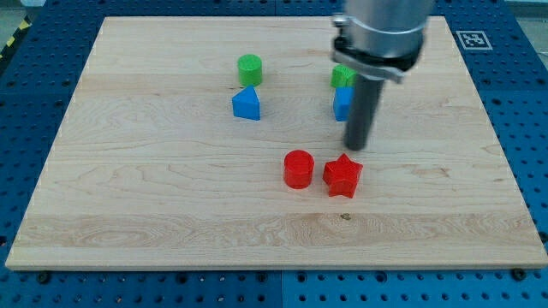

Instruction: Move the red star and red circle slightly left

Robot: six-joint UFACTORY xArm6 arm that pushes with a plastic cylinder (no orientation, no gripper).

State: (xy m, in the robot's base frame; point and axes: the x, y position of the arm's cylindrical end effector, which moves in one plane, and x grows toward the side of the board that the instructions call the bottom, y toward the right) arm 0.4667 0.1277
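The red circle (299, 168) and the red star (342, 176) sit side by side near the middle of the wooden board (154, 214), the star on the view's right of the circle, with a narrow gap between them. My tip (355, 147) is just above the star, slightly to its right, close to it but apart. The rod rises from there to the arm's silver body at the view's top.
A green cylinder (249, 69) stands above a blue triangular block (247, 104) at the upper middle. A green block (342, 77) and a blue block (342, 103) are partly hidden behind the rod. Blue pegboard (522, 103) surrounds the board.
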